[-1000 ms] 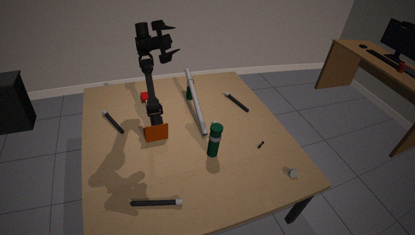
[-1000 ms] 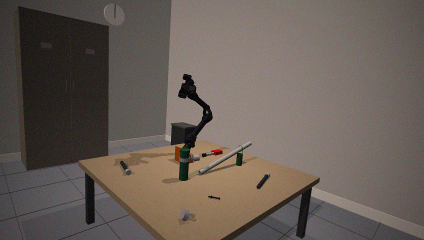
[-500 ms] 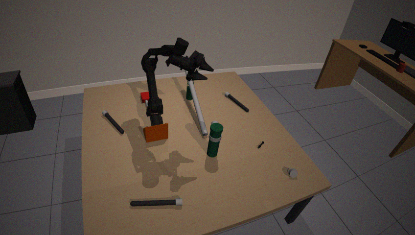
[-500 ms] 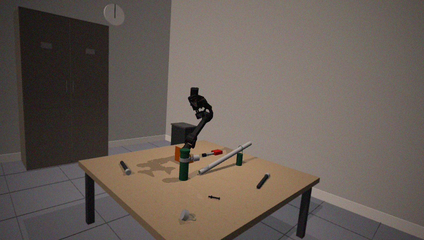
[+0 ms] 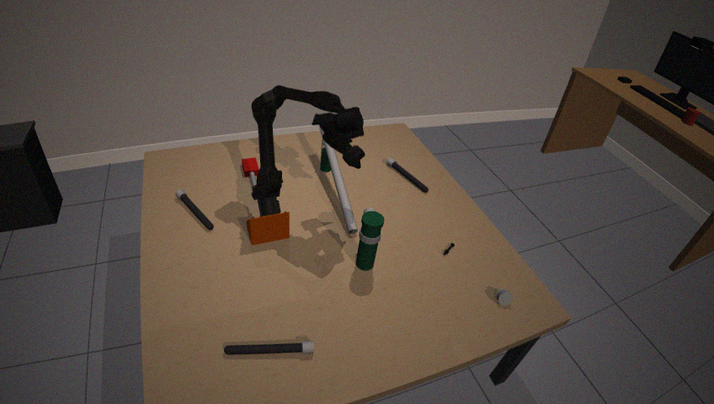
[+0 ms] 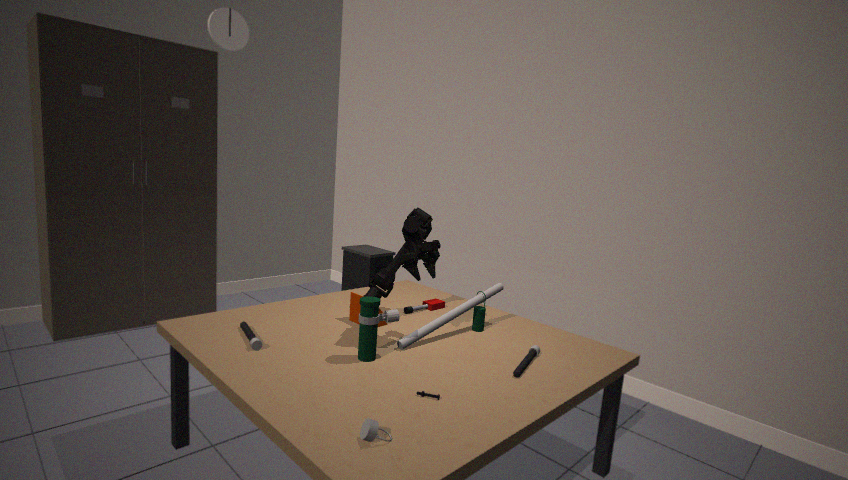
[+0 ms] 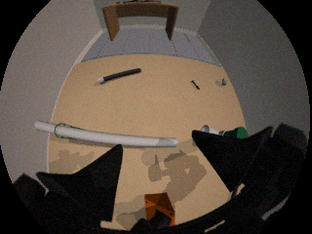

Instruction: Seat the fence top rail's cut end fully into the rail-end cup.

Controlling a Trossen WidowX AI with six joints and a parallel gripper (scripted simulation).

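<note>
Rail [image 5: 342, 192] upper end behind open claw [image 5: 354, 156], cup hardly visible.

Open gripper [image 6: 429, 268] hangs above the tilted rail [image 6: 450, 315], apart from it.

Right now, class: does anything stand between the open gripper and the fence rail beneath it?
Nothing visible does. The gripper hangs open above the rail, with only air between them in the wrist view. The big post stands off at the rail's low end.
</note>
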